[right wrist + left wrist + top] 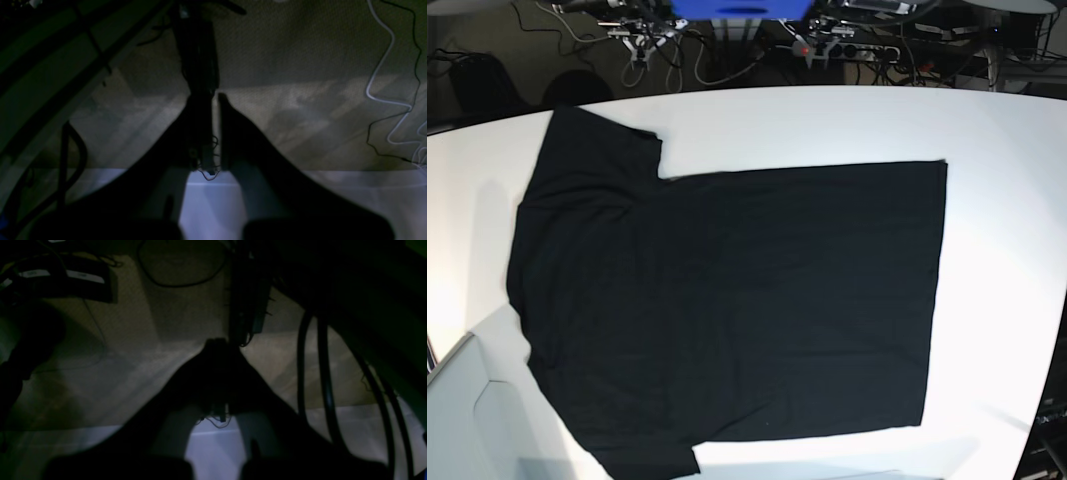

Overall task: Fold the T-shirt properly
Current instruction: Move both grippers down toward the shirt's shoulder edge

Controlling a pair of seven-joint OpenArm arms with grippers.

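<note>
The T-shirt (727,300) lies spread flat on the white table (1007,200), plain black side up. Its sleeves are at the left and its straight hem is at the right. No print shows. Both my grippers appear at the top of the base view. In the left wrist view my left gripper (218,343) is a dark shape with its fingertips together, nothing between them, hanging past the table edge over the carpet. In the right wrist view my right gripper (213,98) looks the same, shut and empty, with only a thin slit between its fingers. The T-shirt is out of both wrist views.
Cables and power strips (827,45) and a blue object (742,10) lie beyond the table's far edge. A pale grey panel (467,420) fills the base view's lower left corner. Black hoses (323,373) and a white cable (383,66) hang or lie over the carpet.
</note>
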